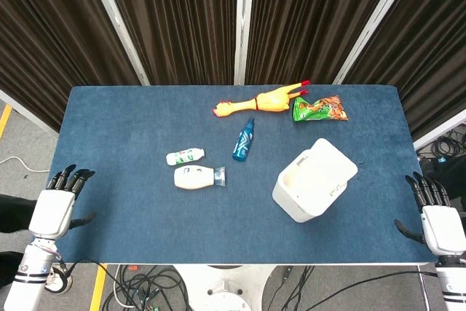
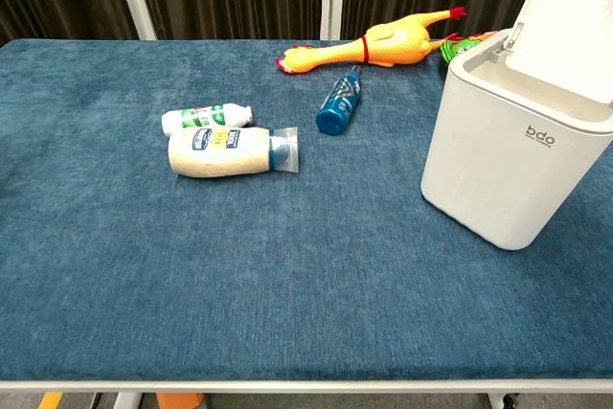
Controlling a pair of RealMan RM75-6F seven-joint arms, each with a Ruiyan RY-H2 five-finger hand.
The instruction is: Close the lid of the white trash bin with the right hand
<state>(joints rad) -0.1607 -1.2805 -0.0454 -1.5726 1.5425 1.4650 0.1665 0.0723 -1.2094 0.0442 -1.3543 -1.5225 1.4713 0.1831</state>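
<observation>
Both of my views are bright and evenly lit from above, sharp all over with no blur or glare on the blue table (image 1: 131, 129). Shadows are soft and short: a faint one hugs the white trash bin (image 2: 508, 155) near the table's right edge. From my head camera the table's long edges bow slightly, and the curtains (image 1: 182, 12) behind stay dark.

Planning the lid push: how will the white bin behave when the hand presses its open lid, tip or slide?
The white bin is tall, looks empty in the head view, and is probably light, so it may skid on the cloth table. Its lid stands raised; pushing sideways could tip the bin, pressing downward likely steadies it.
</observation>
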